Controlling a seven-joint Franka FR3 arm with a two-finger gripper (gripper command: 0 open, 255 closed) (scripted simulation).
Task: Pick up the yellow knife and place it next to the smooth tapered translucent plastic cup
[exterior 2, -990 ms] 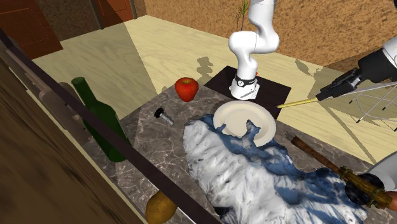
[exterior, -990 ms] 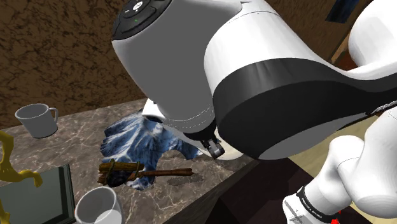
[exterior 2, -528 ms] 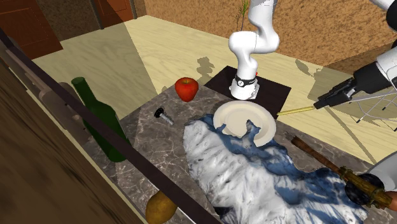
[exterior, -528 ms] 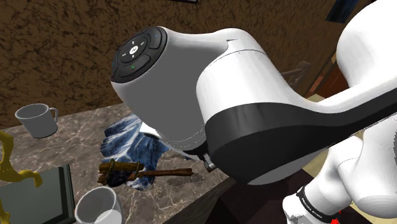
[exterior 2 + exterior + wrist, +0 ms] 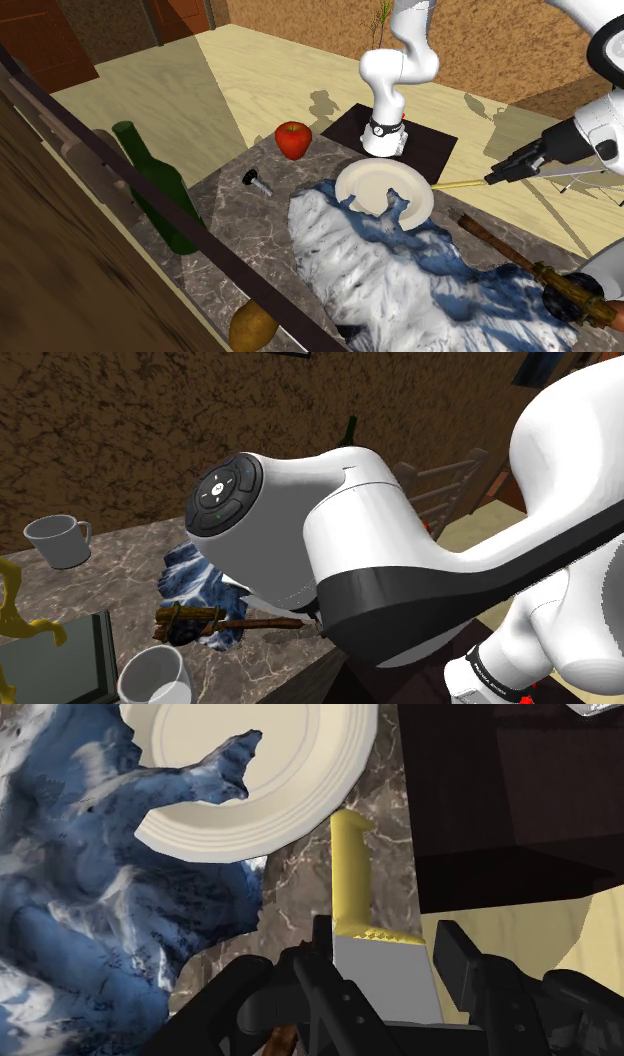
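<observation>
Shoulder camera close behind arm (image 5: pixel 400 582); second opposite across table (image 5: pixel 228 212); wrist along hand (image 5: pixel 385 944); shared blue cloth (image 5: pixel 190 578).

- In the shoulder view the arm (image 5: pixel 380 542) hides much of the counter. Of the green bottle (image 5: pixel 350 430) just the neck tip rises above it, and the blue-white cloth (image 5: pixel 190 572) shows one corner.
- The wooden-handled tool (image 5: pixel 250 623) loses its shaft end behind the arm.
- The white cup (image 5: pixel 152 674) is cut by the bottom edge.
- In the wrist view the yellow knife (image 5: pixel 350 869) has its grey blade clasped in the gripper (image 5: pixel 385 949), tip hidden.
- The plate (image 5: pixel 290 794) is cut by the picture's edge and partly under the cloth.
</observation>
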